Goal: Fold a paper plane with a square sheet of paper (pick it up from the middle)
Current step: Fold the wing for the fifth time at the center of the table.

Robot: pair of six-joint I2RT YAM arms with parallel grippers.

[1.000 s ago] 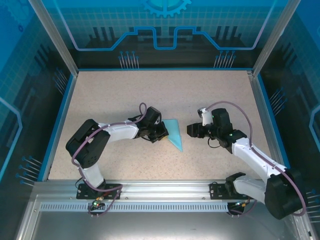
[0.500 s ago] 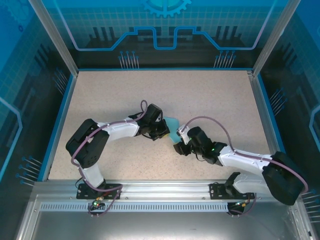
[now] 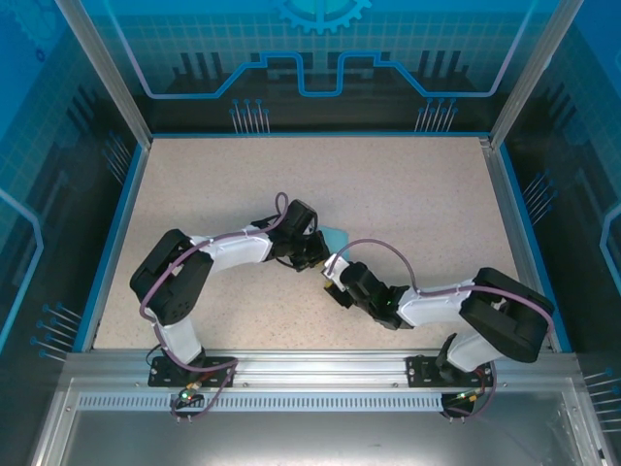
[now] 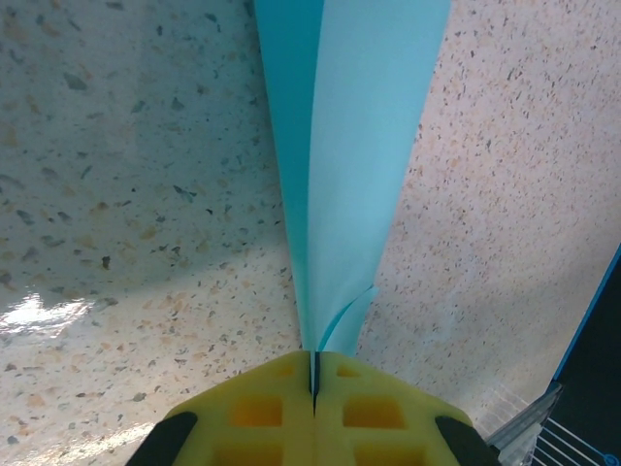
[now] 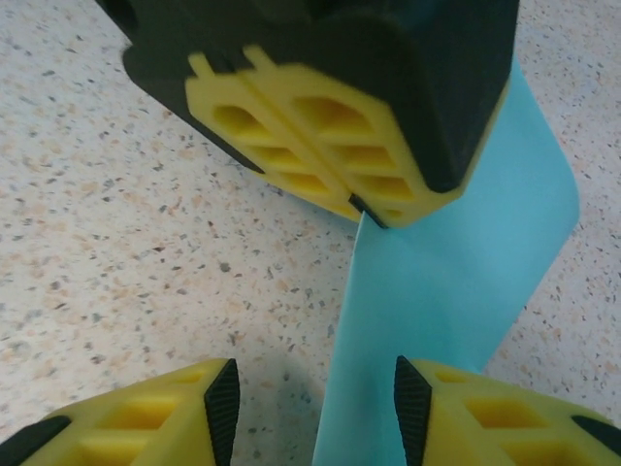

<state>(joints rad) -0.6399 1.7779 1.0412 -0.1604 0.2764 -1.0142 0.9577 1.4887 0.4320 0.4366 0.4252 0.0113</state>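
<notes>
The sheet of paper (image 4: 349,146) is light turquoise and folded into a narrow creased shape that tapers toward my left gripper (image 4: 314,374). That gripper is shut on the paper's narrow end, the yellow pads pressed together with the paper edge between them. From above, a small corner of the paper (image 3: 335,236) shows beside the left gripper (image 3: 312,254). My right gripper (image 3: 333,277) sits close against it. In the right wrist view the paper (image 5: 456,291) runs from the left gripper (image 5: 374,209) down between the open fingers of my right gripper (image 5: 315,408), touching neither pad.
The speckled beige table (image 3: 408,184) has a raised blue rim (image 3: 116,243) on its left, back and right sides. Dark transparent walls stand around it. Both arms meet near the table's middle, their forearms crossing the near half.
The right arm has swung left from a spot right of the paper to the left gripper's side, covering most of the paper from above. The left gripper stays shut on the paper.
</notes>
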